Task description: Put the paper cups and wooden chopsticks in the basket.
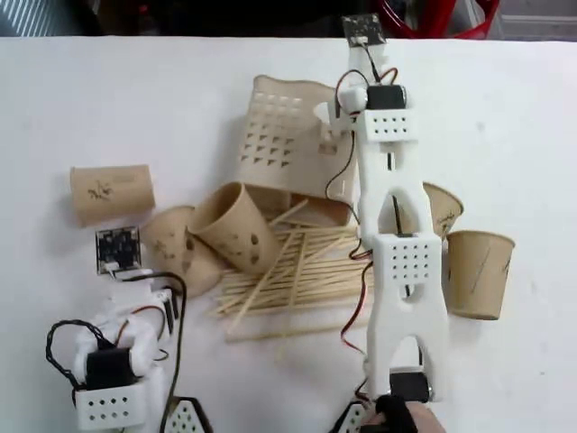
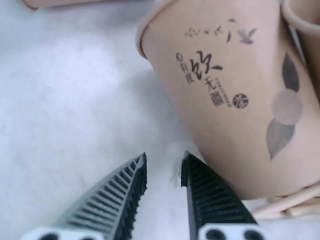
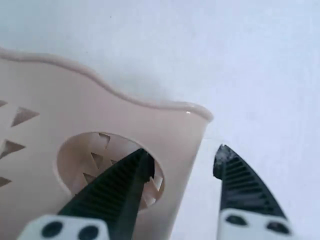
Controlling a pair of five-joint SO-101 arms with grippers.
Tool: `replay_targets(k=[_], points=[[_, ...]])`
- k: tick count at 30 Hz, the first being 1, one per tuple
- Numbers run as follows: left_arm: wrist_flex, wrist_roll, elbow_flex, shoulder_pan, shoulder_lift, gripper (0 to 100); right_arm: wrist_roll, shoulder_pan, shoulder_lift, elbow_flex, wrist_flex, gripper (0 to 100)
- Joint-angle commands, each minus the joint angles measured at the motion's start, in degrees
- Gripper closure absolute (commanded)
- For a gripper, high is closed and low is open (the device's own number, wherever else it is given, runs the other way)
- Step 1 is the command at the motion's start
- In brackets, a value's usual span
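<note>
Spread wide, the right gripper [image 3: 183,151] straddles a wall of the beige perforated plastic basket [image 3: 100,115]; the left gripper [image 2: 164,157], narrowly parted and empty, sits beside a tipped brown paper cup [image 2: 225,100].

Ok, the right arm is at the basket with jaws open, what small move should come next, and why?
Probably close the right gripper on the basket wall. One of its jaws sits in the round handle hole, the other outside, so the wall is between them. The basket seems to lie on its side; a grip would let it be righted.
</note>
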Motion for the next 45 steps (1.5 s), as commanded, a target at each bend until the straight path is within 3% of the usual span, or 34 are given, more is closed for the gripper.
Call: replay_targets(k=[1, 5, 14, 20, 31, 39, 45], points=[[0.26, -0.18, -0.18, 0.31, 0.40, 87, -0.26, 0.57, 1.89, -5.10, 0.13, 85.4], [0.26, -0.18, -0.18, 0.31, 0.40, 87, 0.09, 0.48, 5.93, -11.60, -0.40, 98.7], [0.26, -0.18, -0.18, 0.31, 0.40, 87, 1.41, 0.04, 7.96, -28.92, -0.57, 98.2], [0.26, -0.18, -0.18, 0.31, 0.40, 87, -7.47, 0.04, 1.71, -28.13, -1.89, 98.2], [0.26, -0.18, -0.18, 0.31, 0.40, 87, -12.57, -0.04, -4.09, -28.13, -15.16, 98.2], [0.26, -0.18, -0.18, 0.31, 0.40, 87, -12.31, 0.13, 3.30, -27.78, -33.36, 98.2], [0.26, -0.18, -0.18, 0.31, 0.40, 87, -17.05, 1.71, 7.43, -27.43, -37.85, 98.2]])
